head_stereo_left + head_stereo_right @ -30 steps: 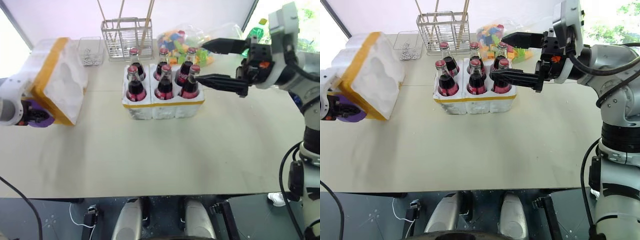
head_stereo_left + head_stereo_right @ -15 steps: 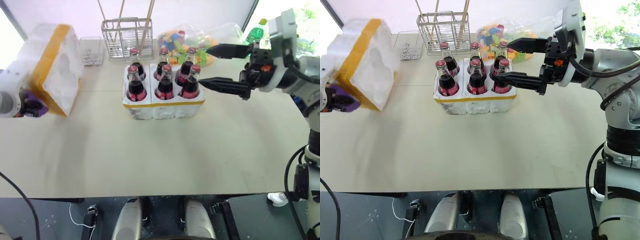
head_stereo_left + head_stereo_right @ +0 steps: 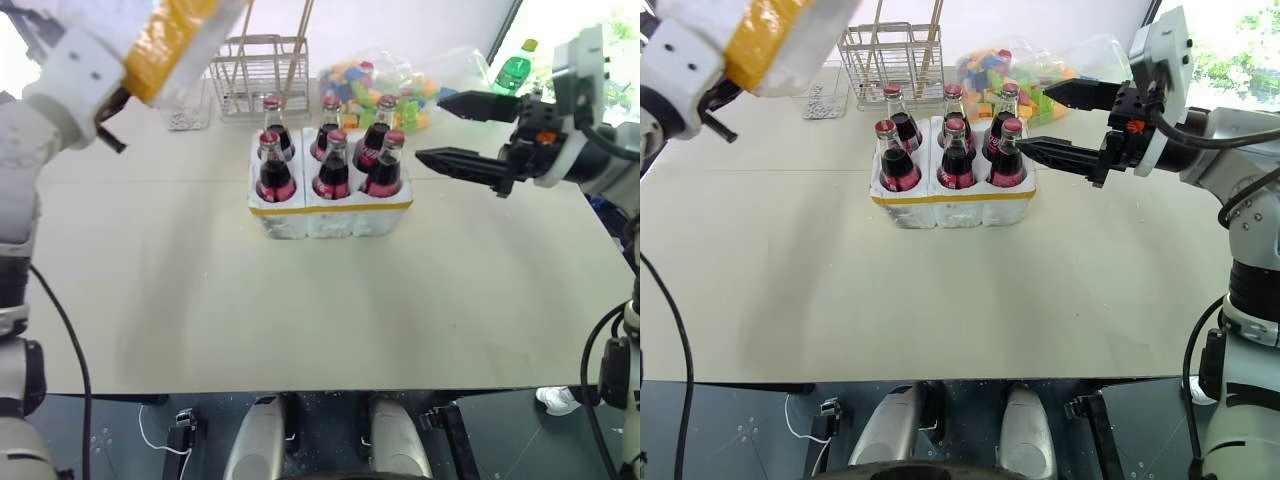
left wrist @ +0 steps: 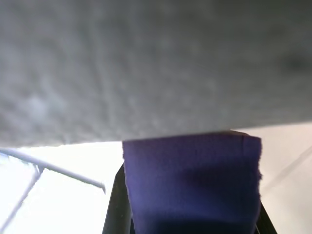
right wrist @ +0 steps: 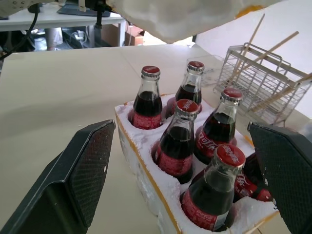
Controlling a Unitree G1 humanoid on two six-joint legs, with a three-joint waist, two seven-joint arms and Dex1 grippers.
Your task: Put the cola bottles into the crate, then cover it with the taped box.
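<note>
left fingers (image 4: 190, 195) clamp taped box (image 3: 780, 35) | raised left of crate (image 3: 330, 212)

Six cola bottles (image 3: 331, 160) upright in crate (image 3: 330, 214), taped box (image 3: 165, 30) aloft

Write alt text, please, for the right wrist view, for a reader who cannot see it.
Six cola bottles with red caps stand in a white styrofoam crate on a beige table, framed by the right gripper and its open jaws. A wire rack stands behind; the taped box hangs overhead.
</note>
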